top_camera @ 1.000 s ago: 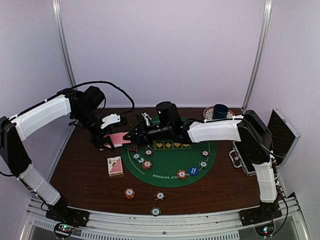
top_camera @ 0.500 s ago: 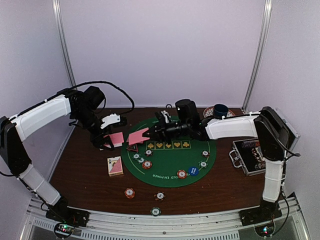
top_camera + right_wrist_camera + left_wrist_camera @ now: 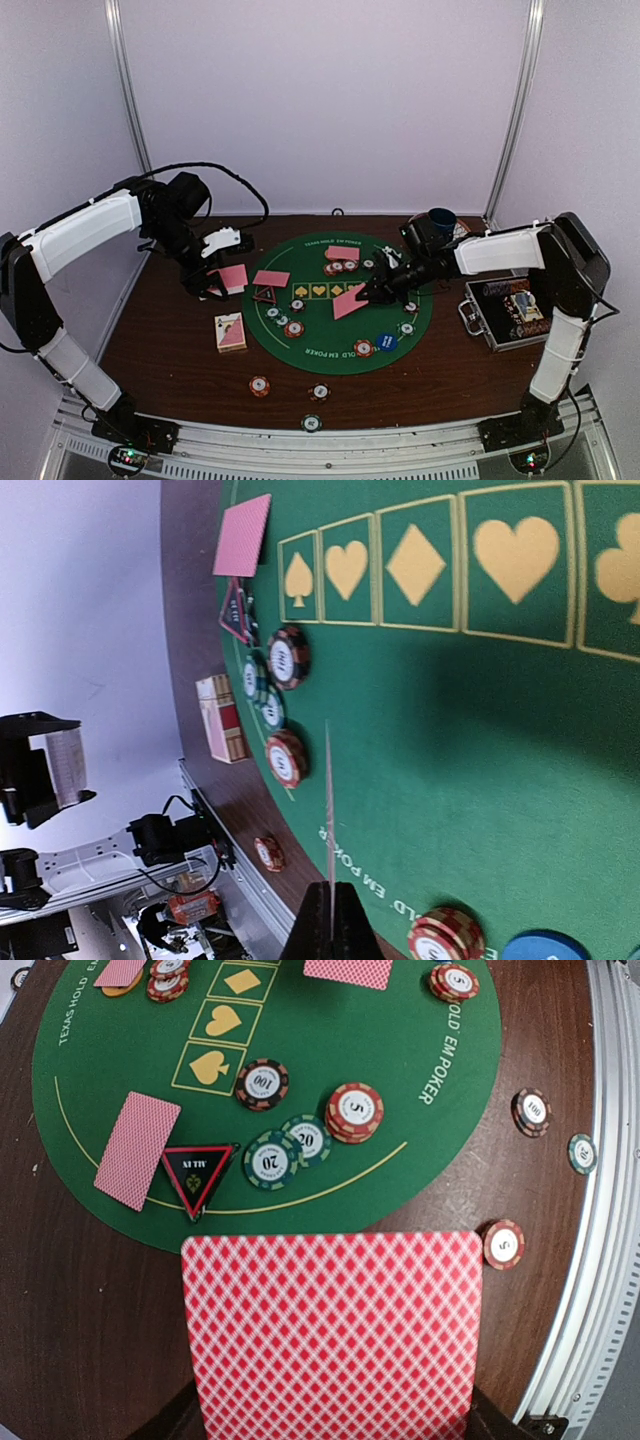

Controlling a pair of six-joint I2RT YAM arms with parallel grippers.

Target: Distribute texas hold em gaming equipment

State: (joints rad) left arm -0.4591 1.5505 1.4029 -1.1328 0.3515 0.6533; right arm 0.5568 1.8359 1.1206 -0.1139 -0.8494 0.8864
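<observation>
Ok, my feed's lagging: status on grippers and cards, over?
Left gripper shut on pink cards, beside the mat. Right gripper shut on one card, over the mat. Chips nearby, nothing blocking.

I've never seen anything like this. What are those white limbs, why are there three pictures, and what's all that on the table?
Those are two robot arms bolted to the near edge of the table, each ending in a two-finger gripper. The wide picture comes from a fixed camera above and behind them. The other two come from a small camera on each wrist, looking along the gripper. On the table lies a round green poker mat with striped chips, a red-black triangle marker and some face-down cards. The left gripper is shut on pink cards, which cover the lower middle of its wrist view. The right gripper pinches a single card over the mat; its own camera sees that card edge-on, as a thin line.
</observation>
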